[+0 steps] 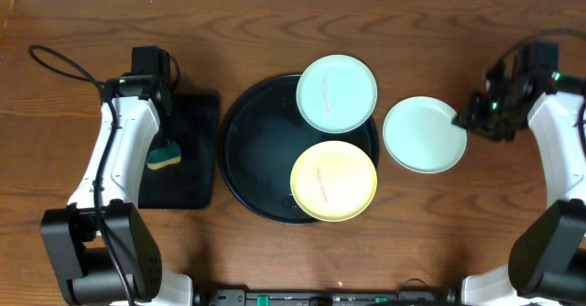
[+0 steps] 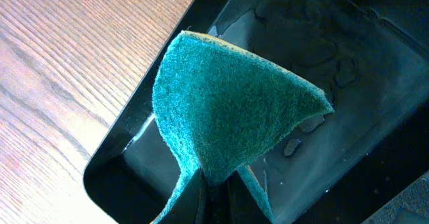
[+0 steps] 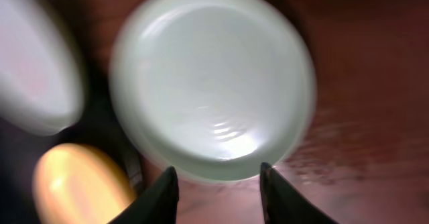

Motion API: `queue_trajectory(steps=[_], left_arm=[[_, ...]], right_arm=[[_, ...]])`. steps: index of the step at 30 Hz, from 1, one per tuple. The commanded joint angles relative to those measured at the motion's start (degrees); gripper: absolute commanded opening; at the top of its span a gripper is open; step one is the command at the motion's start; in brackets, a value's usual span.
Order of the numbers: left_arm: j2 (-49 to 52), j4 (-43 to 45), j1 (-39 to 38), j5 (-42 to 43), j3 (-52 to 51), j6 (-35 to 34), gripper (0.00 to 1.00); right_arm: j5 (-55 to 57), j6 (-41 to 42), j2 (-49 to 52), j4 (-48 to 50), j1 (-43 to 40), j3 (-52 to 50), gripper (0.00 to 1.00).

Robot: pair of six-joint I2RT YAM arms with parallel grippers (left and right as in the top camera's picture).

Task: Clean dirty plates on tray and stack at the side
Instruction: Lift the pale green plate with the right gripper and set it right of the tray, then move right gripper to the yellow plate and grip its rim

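Note:
The round black tray (image 1: 247,132) sits mid-table. A mint-blue plate (image 1: 336,92) with a faint streak rests on its far right rim. A yellow plate (image 1: 333,180) with a streak lies on its near right part. A second mint-blue plate (image 1: 423,135) lies on the table to the right of the tray; it also shows in the right wrist view (image 3: 211,80). My right gripper (image 1: 465,120) is open and empty (image 3: 218,177) just off that plate's right edge. My left gripper (image 1: 167,150) is shut on a green sponge (image 2: 231,110) over the rectangular tray.
A smaller rectangular black tray (image 1: 183,173) lies left of the round tray; water drops show on it in the left wrist view (image 2: 348,117). A black cable (image 1: 64,63) loops at the far left.

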Motion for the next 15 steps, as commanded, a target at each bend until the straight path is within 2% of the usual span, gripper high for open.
queue_trajectory(steps=[1, 3, 8, 12, 15], left_arm=[[0.1, -0.1, 0.2, -0.3, -0.2, -0.3, 0.07], [0.1, -0.2, 0.2, -0.3, -0.2, -0.3, 0.08], [0.1, -0.2, 0.2, -0.3, -0.2, -0.3, 0.07], [0.1, -0.2, 0.2, -0.3, -0.2, -0.3, 0.08], [0.1, -0.1, 0.2, -0.3, -0.2, -0.3, 0.07]], right_arm=[[-5.7, -3.0, -0.3, -2.7, 4.6, 4.2, 0.42], [-5.7, -3.0, -0.3, -3.8, 8.1, 4.1, 0.45], [-4.8, -3.2, -0.2, -4.1, 17.0, 0.7, 0.46], [1.0, -0.7, 0.3, -3.1, 23.4, -3.6, 0.45], [3.1, 1.2, 0.7, -0.9, 26.8, -7.4, 0.41]])
